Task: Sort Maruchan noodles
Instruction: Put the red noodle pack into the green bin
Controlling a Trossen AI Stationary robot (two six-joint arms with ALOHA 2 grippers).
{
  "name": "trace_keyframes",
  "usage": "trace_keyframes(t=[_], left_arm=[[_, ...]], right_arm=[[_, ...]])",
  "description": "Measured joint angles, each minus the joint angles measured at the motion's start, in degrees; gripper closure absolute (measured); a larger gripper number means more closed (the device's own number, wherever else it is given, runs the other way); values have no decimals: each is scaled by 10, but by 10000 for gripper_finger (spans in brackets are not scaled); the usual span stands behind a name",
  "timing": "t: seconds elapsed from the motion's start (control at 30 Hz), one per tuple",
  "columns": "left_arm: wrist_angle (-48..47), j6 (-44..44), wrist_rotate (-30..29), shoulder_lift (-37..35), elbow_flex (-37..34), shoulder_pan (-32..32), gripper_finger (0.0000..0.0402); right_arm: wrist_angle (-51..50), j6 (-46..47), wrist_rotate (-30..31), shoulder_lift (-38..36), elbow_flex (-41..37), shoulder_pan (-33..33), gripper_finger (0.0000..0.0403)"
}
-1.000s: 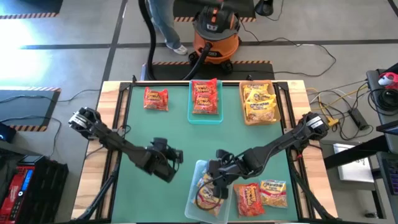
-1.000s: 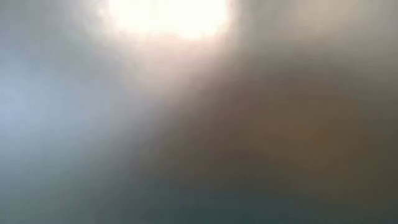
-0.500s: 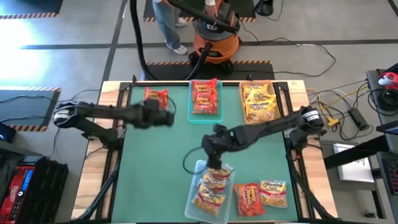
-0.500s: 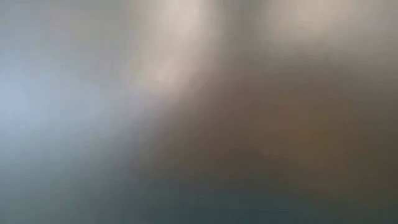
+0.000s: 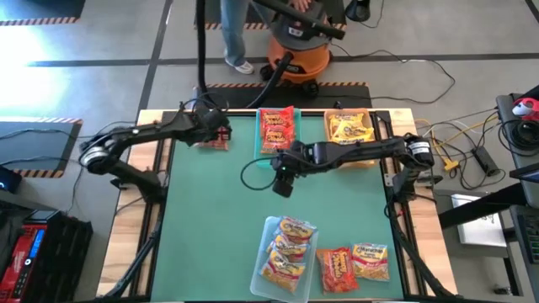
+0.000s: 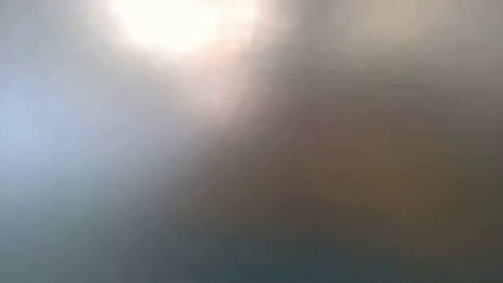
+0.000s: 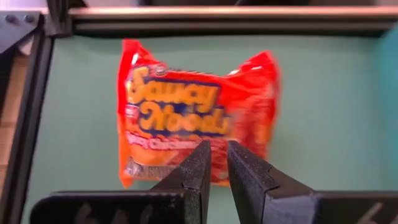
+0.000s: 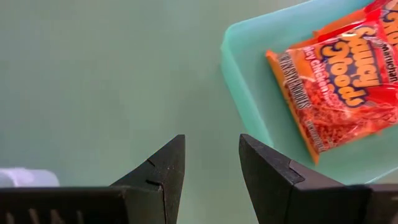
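At the bottom of the high view, a clear bin [image 5: 271, 268] near the lower centre of the worktop [image 5: 210, 219] holds a few yellow-orange noodle packets [image 5: 288, 247]. Just beside it, to the right, a red packet [image 5: 336, 269] and a yellow packet [image 5: 370, 261] lie directly on the green surface. Higher up, near the middle of the frame, the right end effector [image 5: 284, 180] hangs over the bare green mat, just below the lower edge of the teal bin [image 5: 260, 156]. In the right wrist view its two dark fingers [image 8: 163, 171] stand clearly apart with nothing between them, and the teal bin [image 8: 249, 74] with a red packet [image 8: 339, 84] inside appears beyond them. In the high view the teal bin sits at the upper centre with red packets [image 5: 276, 128] in it, and a tan bin [image 5: 330, 145] at the upper right holds yellow packets [image 5: 351, 129]. At the upper left, the left end effector [image 5: 212, 126] is above a single red packet [image 5: 217, 139] that lies on the mat close to the far edge. In the left wrist view its fingers [image 7: 198, 169] are almost together, with only a narrow gap, and their tips are over the near edge of this red packet [image 7: 186, 118]; they hold nothing. The low view shows only a blur. Beyond the worktop, at the top of the high view, an orange shop vacuum [image 5: 296, 52] with a black hose stands on the floor, and a person's legs [image 5: 232, 34] are beside it.
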Motion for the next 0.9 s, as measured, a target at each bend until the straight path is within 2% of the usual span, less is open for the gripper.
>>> trace_keyframes(t=[0.23, 0.53, 0.7, 0.9], left_arm=[[19, 13, 19, 88, 2, 41, 365], [40, 42, 17, 141, 5, 53, 365], [30, 67, 54, 148, 5, 39, 365], [10, 89, 89, 148, 2, -6, 365]], right_arm=[[2, -22, -1, 0, 0, -14, 264], [51, -101, -1, 0, 0, -41, 264], [79, -127, -1, 0, 0, -74, 264], [83, -127, -1, 0, 0, -113, 264]])
